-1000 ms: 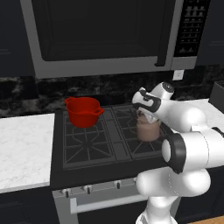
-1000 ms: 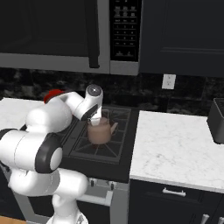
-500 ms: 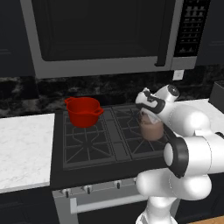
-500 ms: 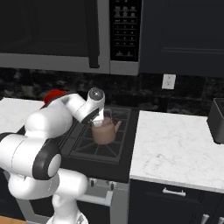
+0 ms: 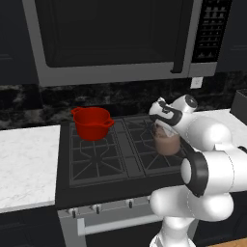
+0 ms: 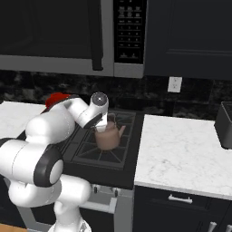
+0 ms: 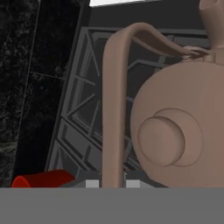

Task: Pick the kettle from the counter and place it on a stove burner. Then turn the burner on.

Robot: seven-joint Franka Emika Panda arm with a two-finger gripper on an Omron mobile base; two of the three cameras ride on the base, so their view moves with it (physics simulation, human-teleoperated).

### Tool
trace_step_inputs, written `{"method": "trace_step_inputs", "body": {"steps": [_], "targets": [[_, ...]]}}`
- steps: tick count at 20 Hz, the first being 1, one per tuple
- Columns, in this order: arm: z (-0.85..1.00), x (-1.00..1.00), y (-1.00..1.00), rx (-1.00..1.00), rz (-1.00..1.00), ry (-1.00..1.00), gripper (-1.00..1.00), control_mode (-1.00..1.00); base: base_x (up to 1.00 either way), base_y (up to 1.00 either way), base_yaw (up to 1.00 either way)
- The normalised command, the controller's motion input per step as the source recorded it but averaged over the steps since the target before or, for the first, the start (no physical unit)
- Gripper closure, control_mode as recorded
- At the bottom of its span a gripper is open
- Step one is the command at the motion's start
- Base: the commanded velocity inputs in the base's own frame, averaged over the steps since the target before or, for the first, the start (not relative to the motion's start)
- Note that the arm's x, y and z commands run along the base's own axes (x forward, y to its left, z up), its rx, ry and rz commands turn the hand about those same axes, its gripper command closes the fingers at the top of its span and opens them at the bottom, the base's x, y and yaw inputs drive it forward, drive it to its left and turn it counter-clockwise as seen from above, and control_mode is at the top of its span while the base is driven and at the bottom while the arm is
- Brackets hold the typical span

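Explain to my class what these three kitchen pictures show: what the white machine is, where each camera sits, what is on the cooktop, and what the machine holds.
The white machine is a robot arm, and everything is computer-rendered. Two cameras ride on its base, behind it to left and right; the third sits on its hand, looking along the fingers. On the black cooktop stands a red pot on the back left grate. The gripper is shut on the thin arched handle of the copper-brown kettle, which is over a stove burner on the cooktop's right side; whether it rests on the grate cannot be told. The hand view shows the kettle's handle and lid knob up close. White marble counter flanks the stove, with a microwave above.
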Motion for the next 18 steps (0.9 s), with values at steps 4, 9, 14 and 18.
{"method": "trace_step_inputs", "body": {"steps": [4, 9, 14, 18], "targets": [[0.07, 0.0, 0.01, 0.04, 0.0, -0.02, 1.0, -1.0, 0.0, 0.0, 0.0], [0.04, 0.05, 0.2, 0.03, 0.0, 0.0, 1.0, -1.0, 0.0, 0.0, 0.0], [-0.01, 0.11, 0.21, 0.0, 0.0, 0.0, 1.0, -1.0, 0.0, 0.0, 0.0], [-0.14, 0.01, 0.04, 0.03, 0.0, 0.0, 1.0, -1.0, 0.0, 0.0, 0.0]]}}
